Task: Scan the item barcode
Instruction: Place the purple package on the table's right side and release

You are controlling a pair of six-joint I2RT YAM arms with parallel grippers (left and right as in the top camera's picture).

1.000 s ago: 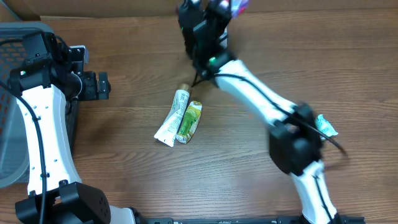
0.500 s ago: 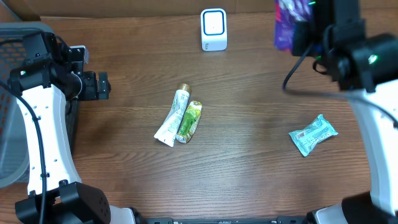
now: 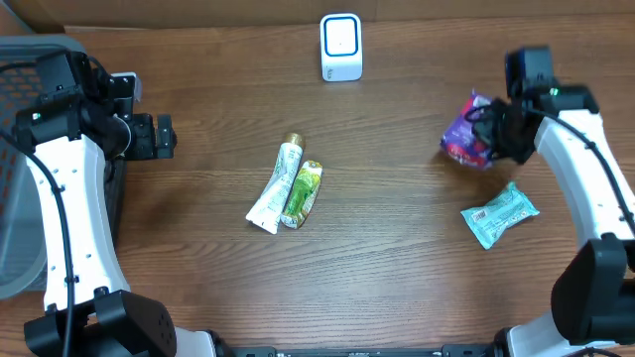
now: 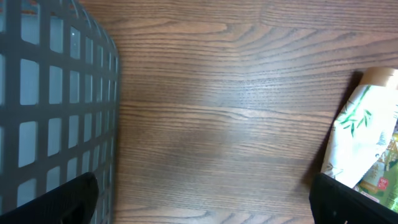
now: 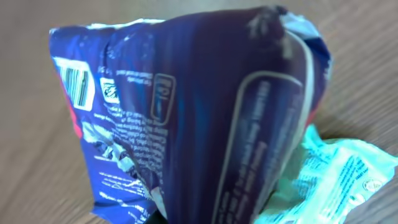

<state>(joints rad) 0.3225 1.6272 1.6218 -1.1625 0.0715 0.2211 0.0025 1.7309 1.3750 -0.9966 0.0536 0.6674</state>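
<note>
The right pincer (image 3: 493, 134) is closed on the purple packet (image 3: 468, 139). We see the packet hanging at its left side, over the right part of the table (image 3: 397, 268). In the right wrist view the crumpled packet (image 5: 186, 112) fills over half the picture, with a small barcode (image 5: 76, 81) on its left face. We cannot tell whether the packet touches the wood. The teal packet (image 3: 499, 214) lies flat just below it, near but apart. The left pincer (image 3: 159, 137) stands wide open and holds nothing. In its own view its two dark fingertips (image 4: 62, 202) show at the bottom corners, with bare wood between them.

One second ago the right arm reached over the top middle of the table and hid the white scanner (image 3: 340, 47). Half a second ago it was raised near the camera at the upper right, with the packet at the picture's edge. Now it is lower, at the right side, and the scanner stands in free view, well apart from the packet. The left arm, the white tube (image 3: 273, 188) and the green packet (image 3: 304, 191) touching it have not moved.

The right arm comes in from the lower right corner, runs up along the right edge and bends inward at the wrist, so the pincer points to the left. The left arm rises from the lower left beside the grey basket (image 3: 20, 198), and its wrist turns right, toward the middle of the table.
</note>
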